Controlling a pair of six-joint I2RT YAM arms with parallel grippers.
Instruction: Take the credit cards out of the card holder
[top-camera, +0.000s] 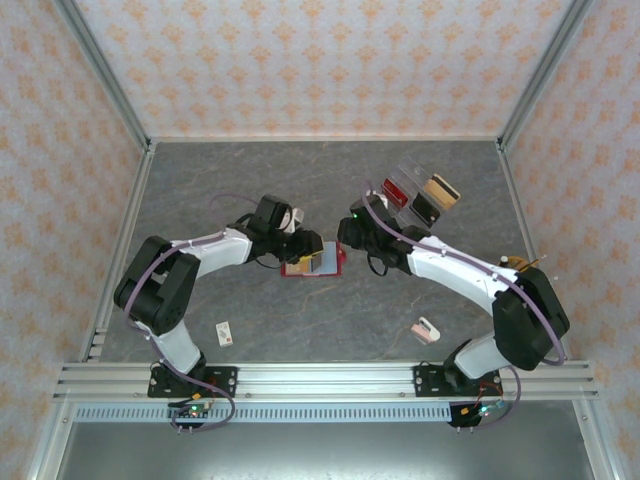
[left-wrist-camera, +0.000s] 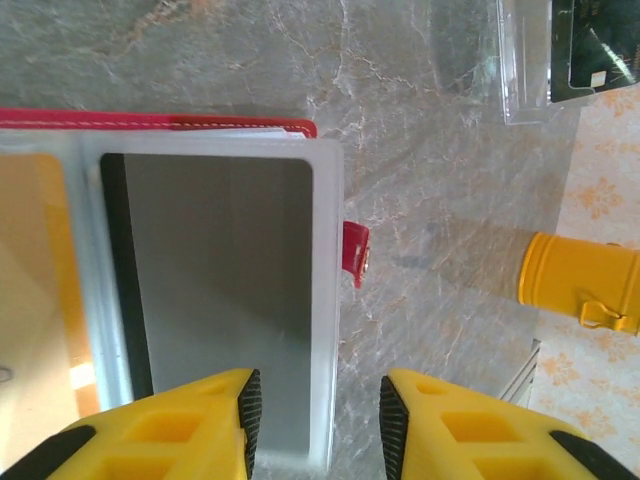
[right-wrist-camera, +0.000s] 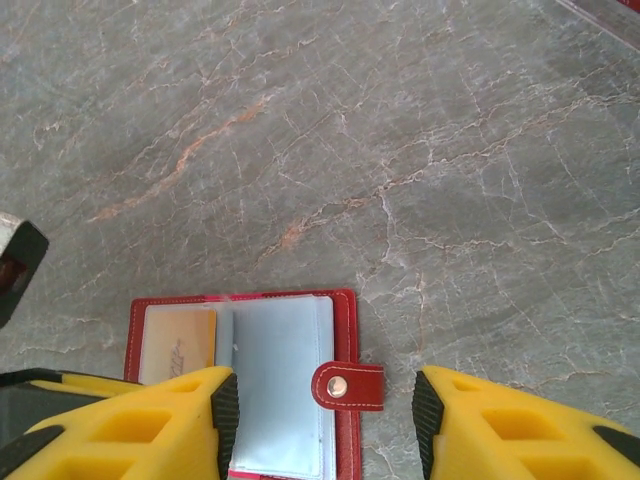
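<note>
The left gripper (left-wrist-camera: 320, 425) is seen released: its jaws stand apart, with nothing clamped, and the right edge of a clear sleeve (left-wrist-camera: 326, 300) lies in the gap below them. A grey card (left-wrist-camera: 220, 300) with a dark stripe is held inside that sleeve. The right gripper (right-wrist-camera: 325, 420) is likewise released and empty, poised above the snap tab (right-wrist-camera: 348, 386).

The holder (right-wrist-camera: 347, 335) lies opened flat at the middle of the table (right-wrist-camera: 350, 150), between the two grippers; a yellow card (right-wrist-camera: 182, 345) is tucked in its left pocket.

For the step in hand, one side of the holder is best pinned down while the other gripper closes on a card edge alone (a pinch that takes sleeve and card together would probably lift the whole holder). Which end of the sleeve is open cannot be told, so the pull should be tried gently.

Bare table is available on the far and near sides. The two wrists are close together, so little room is left between them. A clear tray (top-camera: 405, 172) stands far right, well apart, and a yellow cylinder (left-wrist-camera: 575, 283) sits by the right wall.
</note>
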